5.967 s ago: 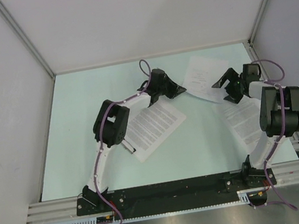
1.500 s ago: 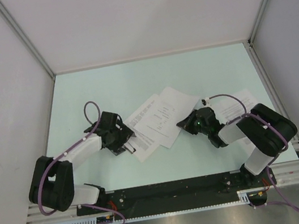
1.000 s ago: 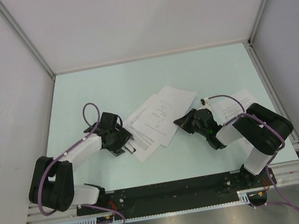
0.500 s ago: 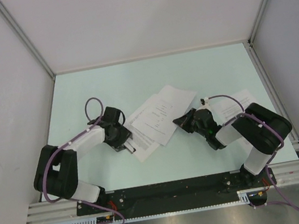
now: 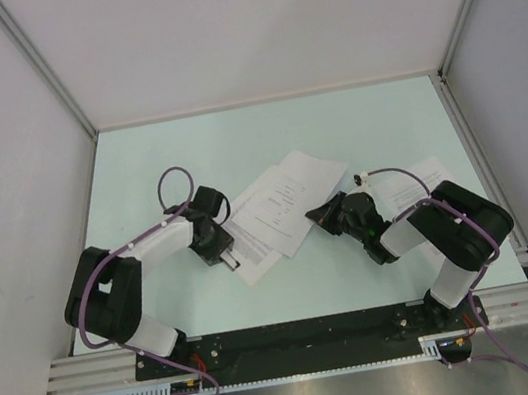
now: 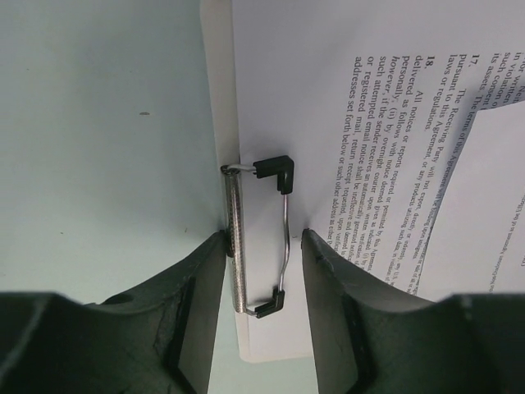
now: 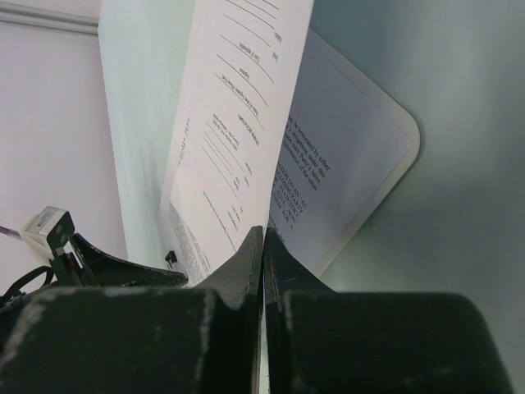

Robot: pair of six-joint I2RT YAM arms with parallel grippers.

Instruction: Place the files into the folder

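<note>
Pale mint surface (image 5: pixel 139 178), smooth and matte, is boxed in by plain white walls with aluminium rails at the corners. From above, the left arm lies folded low. Its elbow points toward the near left and its forearm reaches inward, so the left hand (image 5: pixel 221 255) sits at the near-left end of the folder (image 5: pixel 252 270). The folder lies slantwise at mid-surface with the dense sheet (image 5: pixel 256 250) of close black print flat on it. The right arm curls in low from the near right. The right hand (image 5: pixel 320 216) is at the right edge of the sparse sheet (image 5: pixel 294 197), which overlaps the far part of the dense sheet. A third sheet (image 5: pixel 414 187) lies well to the right, partly under that arm.

In the left wrist view, two matte black fingers (image 6: pixel 197 279) reach along either side of the clip (image 6: pixel 235 246). The clip is a ridged silver bar with a thin wire loop capped in black at its corners. The left hand is partly open and straddles the clip. One finger looks to touch the bar, and the other stands just beside the wire. A cream strip of stiff board shows beside the edge of the dense sheet.

In the right wrist view, the black fingers (image 7: pixel 238 271) are pressed together, closed on the edge of the sparse sheet. The sheet runs away from them over the dense sheet. The folder's rounded corner shows beyond.
</note>
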